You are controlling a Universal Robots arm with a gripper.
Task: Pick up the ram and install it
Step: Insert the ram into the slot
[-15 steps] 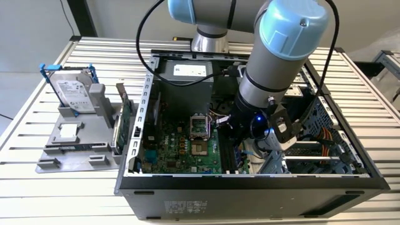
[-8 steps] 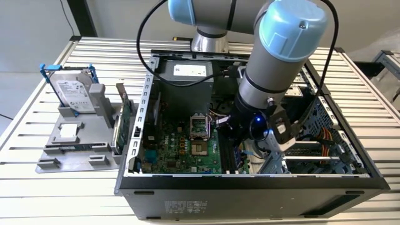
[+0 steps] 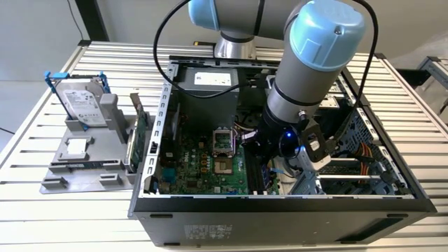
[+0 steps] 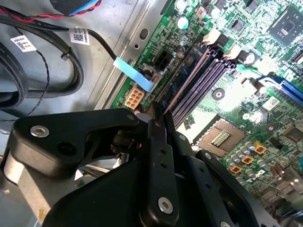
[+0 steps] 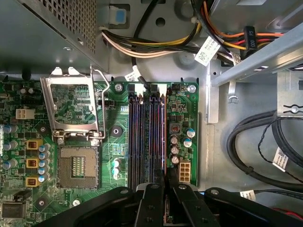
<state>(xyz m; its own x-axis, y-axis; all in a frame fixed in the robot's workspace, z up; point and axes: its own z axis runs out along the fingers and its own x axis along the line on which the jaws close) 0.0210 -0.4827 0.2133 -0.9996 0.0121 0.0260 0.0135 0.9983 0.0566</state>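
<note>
Inside the open computer case, the black gripper (image 5: 165,189) pinches the thin, light, stiff, fragile green ram stick (image 5: 164,142) edgewise over the motherboard's dark memory slots (image 5: 144,137), at six o'clock.

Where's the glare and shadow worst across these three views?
Second wrist view: strong glare washes out the motherboard beside the memory slots; the black hand is dark in the foreground. First wrist view: even light, slots legible, shadow under the power supply. Exterior view: the arm shades the open computer case interior.
</note>
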